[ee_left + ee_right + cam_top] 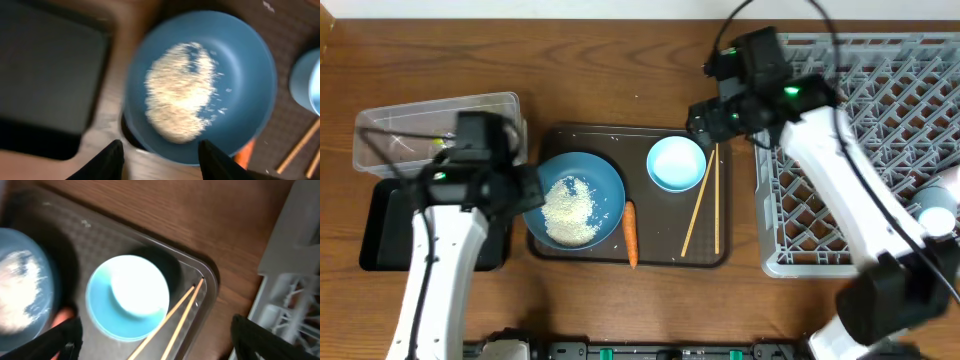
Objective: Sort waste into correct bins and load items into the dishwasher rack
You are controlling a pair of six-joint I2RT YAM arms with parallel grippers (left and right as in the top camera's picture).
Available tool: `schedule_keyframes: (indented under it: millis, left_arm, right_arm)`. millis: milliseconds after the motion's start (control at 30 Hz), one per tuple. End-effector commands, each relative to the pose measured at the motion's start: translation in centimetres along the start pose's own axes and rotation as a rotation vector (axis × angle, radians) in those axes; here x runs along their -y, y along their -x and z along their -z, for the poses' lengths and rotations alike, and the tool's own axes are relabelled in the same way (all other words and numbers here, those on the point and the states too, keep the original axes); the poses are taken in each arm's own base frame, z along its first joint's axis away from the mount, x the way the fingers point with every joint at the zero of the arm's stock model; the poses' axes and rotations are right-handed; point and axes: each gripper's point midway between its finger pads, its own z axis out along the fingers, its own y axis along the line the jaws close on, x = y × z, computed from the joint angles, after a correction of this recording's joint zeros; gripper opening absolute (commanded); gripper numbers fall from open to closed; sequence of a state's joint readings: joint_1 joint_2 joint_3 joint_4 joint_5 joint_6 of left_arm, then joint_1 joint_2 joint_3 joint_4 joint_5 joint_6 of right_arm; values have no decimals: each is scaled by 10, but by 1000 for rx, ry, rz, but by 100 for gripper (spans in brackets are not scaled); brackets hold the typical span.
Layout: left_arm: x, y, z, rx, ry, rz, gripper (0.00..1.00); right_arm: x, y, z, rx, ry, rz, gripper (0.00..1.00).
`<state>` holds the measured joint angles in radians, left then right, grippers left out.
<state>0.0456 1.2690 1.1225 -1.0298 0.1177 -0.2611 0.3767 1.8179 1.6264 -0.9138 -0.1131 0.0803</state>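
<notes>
Only overhead shows the clear box (410,120); wrist views show left gripper (161,149) and right gripper (156,326) spread.

From where I stand, nothing here can be read: no lettering, label, brand mark or number shows on anything in any view. Both wrist views are blurred, so fine print there could not be made out.
</notes>
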Motion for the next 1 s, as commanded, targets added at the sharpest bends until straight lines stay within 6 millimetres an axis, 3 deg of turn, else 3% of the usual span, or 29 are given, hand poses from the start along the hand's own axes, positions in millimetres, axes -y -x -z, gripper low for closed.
schedule_keyframes:
  millis: [0,333,533,733,833,967]
  left_arm:
    - [-16,4,3,10,38,40,49]
    - [-18,5,3,12,40,48,49]
    - [-18,5,3,11,40,48,50]
    - [-18,5,3,11,40,48,50]
    - [-18,5,3,12,39,48,49]
    - [-18,5,3,11,39,48,49]
  right_arm:
    - [12,-4,-29,-43,-61,-93,81]
    - [7,-42,-106,-222,-58,-144,61]
    - [-3,-63,-132,-296,-57,-120,41]
    - [-5,-61,-135,-287,-55,-117,1]
    - [-2,-56,-131,-273,-56,-123,1]
    - [16,-32,-100,-217,-102,-146,1]
